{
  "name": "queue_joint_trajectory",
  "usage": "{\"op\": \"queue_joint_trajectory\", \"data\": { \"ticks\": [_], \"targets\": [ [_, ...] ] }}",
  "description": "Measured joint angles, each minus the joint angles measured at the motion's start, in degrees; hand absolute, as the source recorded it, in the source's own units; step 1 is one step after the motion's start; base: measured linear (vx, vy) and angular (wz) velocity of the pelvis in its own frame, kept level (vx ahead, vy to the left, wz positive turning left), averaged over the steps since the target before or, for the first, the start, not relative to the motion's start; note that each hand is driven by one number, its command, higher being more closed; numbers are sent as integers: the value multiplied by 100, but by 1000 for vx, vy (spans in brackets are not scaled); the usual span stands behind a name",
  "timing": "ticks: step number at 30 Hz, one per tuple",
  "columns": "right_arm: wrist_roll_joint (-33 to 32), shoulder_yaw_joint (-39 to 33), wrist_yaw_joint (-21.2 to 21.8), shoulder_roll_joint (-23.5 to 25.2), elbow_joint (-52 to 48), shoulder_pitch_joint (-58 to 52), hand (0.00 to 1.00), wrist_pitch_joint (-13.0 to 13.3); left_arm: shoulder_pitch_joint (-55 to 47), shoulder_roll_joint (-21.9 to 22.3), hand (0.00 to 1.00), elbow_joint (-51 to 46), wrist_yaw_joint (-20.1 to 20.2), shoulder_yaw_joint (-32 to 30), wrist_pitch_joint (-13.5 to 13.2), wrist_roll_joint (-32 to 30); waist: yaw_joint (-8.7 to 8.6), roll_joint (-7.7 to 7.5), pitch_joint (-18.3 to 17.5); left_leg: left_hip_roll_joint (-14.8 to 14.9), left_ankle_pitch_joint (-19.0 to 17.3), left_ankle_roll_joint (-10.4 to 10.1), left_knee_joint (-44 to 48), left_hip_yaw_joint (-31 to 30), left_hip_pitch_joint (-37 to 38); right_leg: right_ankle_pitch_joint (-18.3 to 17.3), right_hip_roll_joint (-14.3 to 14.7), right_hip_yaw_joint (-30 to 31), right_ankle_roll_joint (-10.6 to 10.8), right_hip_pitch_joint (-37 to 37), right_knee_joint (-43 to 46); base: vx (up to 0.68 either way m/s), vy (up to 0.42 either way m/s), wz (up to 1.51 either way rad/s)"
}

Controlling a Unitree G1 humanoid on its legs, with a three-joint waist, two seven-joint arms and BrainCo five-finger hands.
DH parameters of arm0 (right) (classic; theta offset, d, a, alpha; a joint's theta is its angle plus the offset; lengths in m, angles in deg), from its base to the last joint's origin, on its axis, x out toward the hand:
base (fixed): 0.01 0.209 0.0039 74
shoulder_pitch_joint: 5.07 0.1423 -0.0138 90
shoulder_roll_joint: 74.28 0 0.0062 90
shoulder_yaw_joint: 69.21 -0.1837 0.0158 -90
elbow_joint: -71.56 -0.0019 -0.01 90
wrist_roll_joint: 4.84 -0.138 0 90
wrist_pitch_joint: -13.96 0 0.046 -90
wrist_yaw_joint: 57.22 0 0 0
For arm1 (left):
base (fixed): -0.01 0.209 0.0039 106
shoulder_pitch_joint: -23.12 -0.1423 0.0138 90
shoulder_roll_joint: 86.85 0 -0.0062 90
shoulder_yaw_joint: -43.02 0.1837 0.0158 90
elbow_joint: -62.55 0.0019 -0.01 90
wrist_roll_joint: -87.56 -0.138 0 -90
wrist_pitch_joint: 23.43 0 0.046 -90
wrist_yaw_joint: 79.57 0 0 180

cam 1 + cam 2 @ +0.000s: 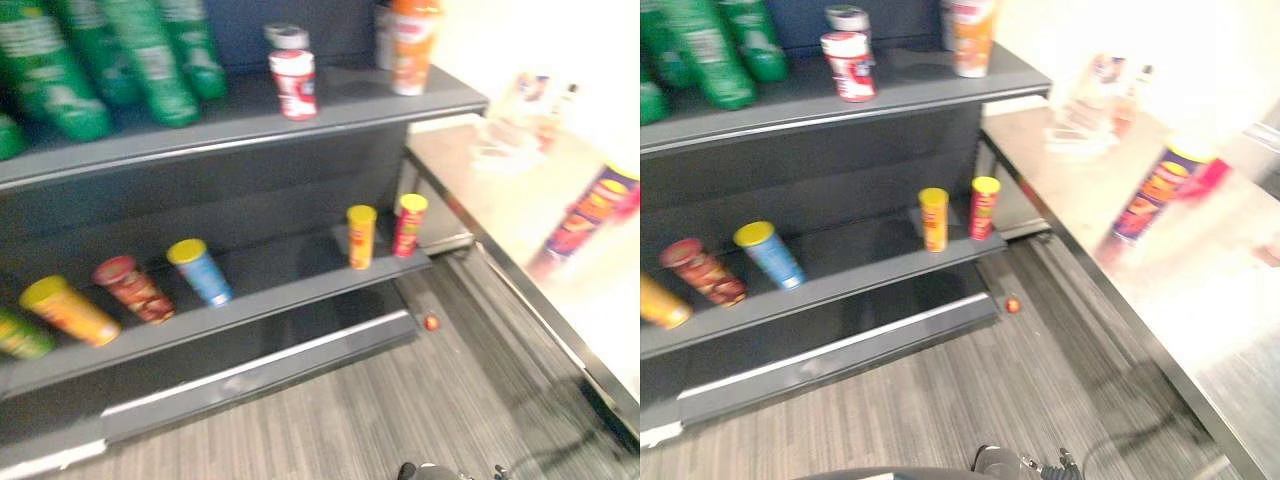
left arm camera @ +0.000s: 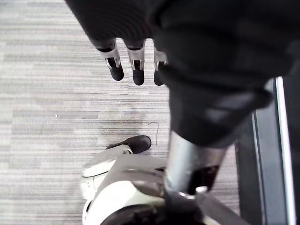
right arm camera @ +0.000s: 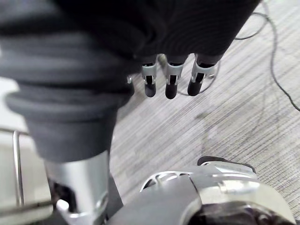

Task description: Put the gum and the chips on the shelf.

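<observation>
Grey carpet [image 2: 47, 93] lies beneath your left robot hand [image 2: 135, 70] and right robot hand [image 3: 169, 80]; both hang slack-fingered and empty, the pick not yet begun. The chips can [image 1: 1158, 192] sits on the bench [image 1: 1200, 320], well beyond the right one; gum unclear.

Purple chips can [image 1: 1158, 195] on steel table [image 1: 1060, 190], rt of dark shelf [image 1: 920, 85].

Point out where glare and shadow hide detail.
Left eye view: glare bleaches the table around the purple chips can. Right eye view: deep shadow under the lower shelf. Wrist views: carpet evenly lit beneath the left hand and right hand.
</observation>
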Motion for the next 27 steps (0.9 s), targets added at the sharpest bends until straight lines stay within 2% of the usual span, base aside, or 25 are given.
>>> {"op": "queue_joint_trajectory", "data": {
  "ticks": [2, 3, 4, 5, 6, 7, 10, 13, 16, 17, 18, 19, 20, 21, 22, 23, 24, 25, 27],
  "targets": [
    [45, -100, 10, 33, 83, 39, 0, 0, 56, -110, 0, -18, 51, -30, -38, 24, 25, -30, 45, 186, -175, -178, 250, 677, 94, 91, -387, -1112, -121, -27, 250, 157, -12, -169],
    [92, -110, 13, 39, 183, 82, 0, 5, 80, -185, 0, -28, 164, -28, -39, 23, 30, -66, 96, 308, -270, -253, 461, 944, 100, 160, -429, -1414, -81, -56, 328, 177, -71, -149],
    [128, -147, 14, 38, 245, 147, 0, 5, 115, -220, 0, -8, 239, -30, -32, 17, -11, -58, 209, 422, -287, -282, 611, 1175, 194, 199, -378, -1600, -200, -83, 440, 178, -108, -130],
    [128, -249, 11, 16, 298, 129, 0, 3, 174, -157, 0, -3, 215, -24, -26, 12, -32, 49, 290, 499, -303, -307, 682, 1344, 288, 186, -288, -1643, -224, -69, 452, 176, -112, -91],
    [129, -293, 11, -49, 367, 134, 0, -3, 197, -106, 0, 0, 171, -26, -26, 5, -40, 49, 316, 527, -311, -320, 700, 1424, 315, 173, -251, -1646, -244, -73, 444, 178, -88, -65],
    [127, -327, 3, -79, 468, 175, 0, -24, 204, -42, 0, 9, 114, -33, -26, -3, -77, 157, 327, 562, -310, -333, 715, 1544, 412, 161, -176, -1631, -263, -62, 431, 174, -55, -51],
    [131, -322, -2, -132, 446, 314, 0, -16, 251, 101, 0, 118, -20, -248, -36, 4, -121, 261, 313, 619, -264, -381, 890, 1827, 552, 135, -95, -1490, -284, -66, 449, 122, -42, -46],
    [131, -302, -8, -126, 430, 404, 0, -15, 220, 18, 0, 112, 20, -256, -69, -2, -107, 194, 292, 774, -263, -379, 1454, 1920, 501, 66, -88, -1473, -347, -57, 394, 64, -57, -44],
    [131, -304, -25, -147, 414, 427, 0, -47, 211, 12, 0, 107, 75, -360, -73, 14, -107, 216, 233, 1065, -196, -273, 2417, 1878, 323, -21, -26, -1262, -282, -15, 85, 139, -54, -54],
    [130, -303, -49, -152, 414, 420, 0, -66, 207, 9, 0, 107, 118, -430, -72, 17, -120, 254, 213, 1245, -72, -89, 2904, 1709, 212, -20, 25, -1193, -280, 61, -69, 238, -74, -57],
    [128, -289, -114, -167, 412, 371, 0, -92, 187, 7, 0, 94, 200, -498, -79, 30, -123, 250, 207, 1504, 236, 212, 3605, 1275, 19, -19, 120, -1094, -275, 234, -295, 248, -85, -48],
    [129, -272, -126, -180, 413, 359, 0, -95, 181, 9, 0, 81, 209, -507, -80, 35, -119, 266, 199, 1559, 344, 248, 3792, 1143, -45, -20, 152, -1052, -277, 282, -363, 266, -109, -49],
    [128, -170, -158, -196, 417, 358, 0, -129, 126, 21, 0, -30, 240, -533, -87, 181, -96, 300, 173, 1737, 778, 201, 4578, 398, -432, -35, 226, -865, -285, 501, -655, 162, -62, -41],
    [127, -91, -168, -244, 422, 384, 0, -140, 103, 52, 0, -106, 240, -531, -97, 266, -64, 312, 165, 1727, 537, 158, 4922, -23, -673, -35, 227, -750, -278, 563, -723, 170, -26, -75],
    [125, 0, -166, -321, 431, 475, 0, -148, 105, 133, 0, -220, 171, -533, -154, 388, 9, 319, 159, 1602, -126, 119, 5340, -598, -1163, -39, 172, -488, -279, 604, -810, 157, 57, -99],
    [124, 71, -168, -330, 434, 510, 0, -135, 109, 180, 0, -285, 126, -532, -203, 493, 109, 299, 160, 1480, -491, 138, 5413, -816, -1496, -5, 111, -252, -233, 718, -880, 173, 93, -89],
    [125, 79, -168, -331, 435, 510, 0, -134, 108, 180, 0, -290, 122, -533, -207, 494, 117, 297, 161, 1473, -517, 142, 5403, -824, -1517, 4, 98, -241, -217, 732, -878, 219, 154, -107],
    [131, 136, -168, -340, 452, 516, 0, -128, 47, 231, 0, -351, 110, -530, -252, 665, 213, 263, 160, 1360, -695, 129, 4966, -920, -1798, 55, -34, 73, -94, 913, -859, 245, 216, -107],
    [131, 136, -173, -351, 445, 559, 0, -116, -17, 326, 0, -350, 81, -536, -284, 751, 241, 233, 149, 1145, -637, 37, 3894, -1099, -2042, 94, -188, 378, 104, 957, -850, 227, 274, -121]
  ]
}}
